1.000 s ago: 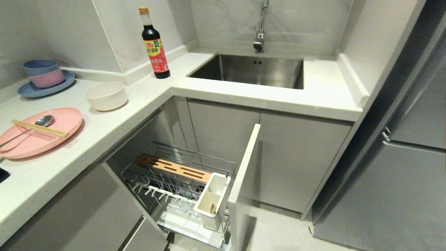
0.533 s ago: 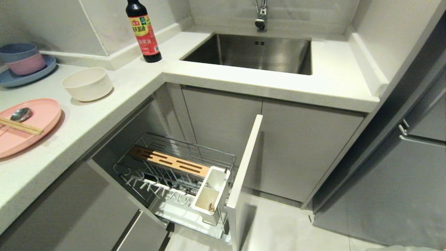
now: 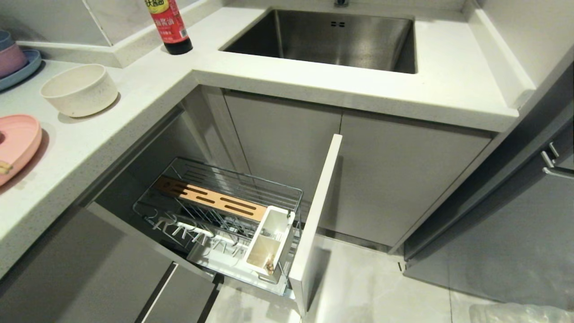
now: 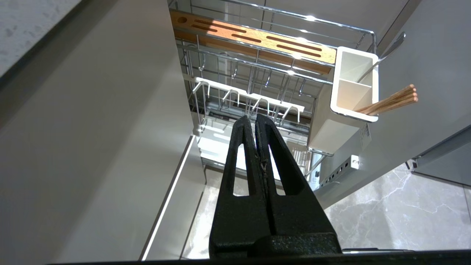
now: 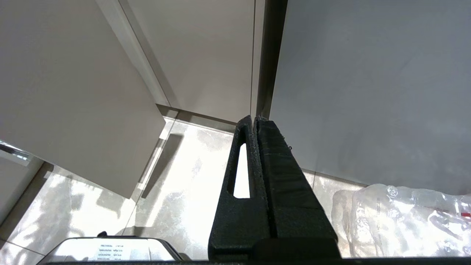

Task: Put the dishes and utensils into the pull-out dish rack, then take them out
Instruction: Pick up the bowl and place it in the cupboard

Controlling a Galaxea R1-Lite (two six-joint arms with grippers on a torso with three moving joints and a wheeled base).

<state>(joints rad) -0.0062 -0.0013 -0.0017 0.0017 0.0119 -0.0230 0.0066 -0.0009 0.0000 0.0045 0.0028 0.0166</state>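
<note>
The pull-out dish rack (image 3: 215, 220) stands drawn out below the counter, with its pale front panel (image 3: 316, 215), slotted wooden board (image 4: 254, 38) and white caddy (image 4: 349, 95). Wooden chopsticks (image 4: 393, 98) and a silver handle (image 4: 384, 55) lean in the caddy. On the counter sit the cream bowl (image 3: 78, 89) and the pink plate (image 3: 15, 143), cut off by the frame edge, with a chopstick end (image 3: 3, 168) on it. My left gripper (image 4: 254, 119) hangs shut and empty above the rack's near side. My right gripper (image 5: 254, 119) is shut and empty over the floor.
A soy sauce bottle (image 3: 168, 27) stands by the wall and the steel sink (image 3: 323, 38) lies behind. Stacked bowls on a blue plate (image 3: 13, 63) sit at the far left. A clear plastic bag (image 5: 404, 217) lies on the floor by grey cabinet fronts (image 3: 493, 224).
The head camera has tilted down, so the whole scene has slid up. The plate and the far dishes are now mostly out of frame. No object has moved.
</note>
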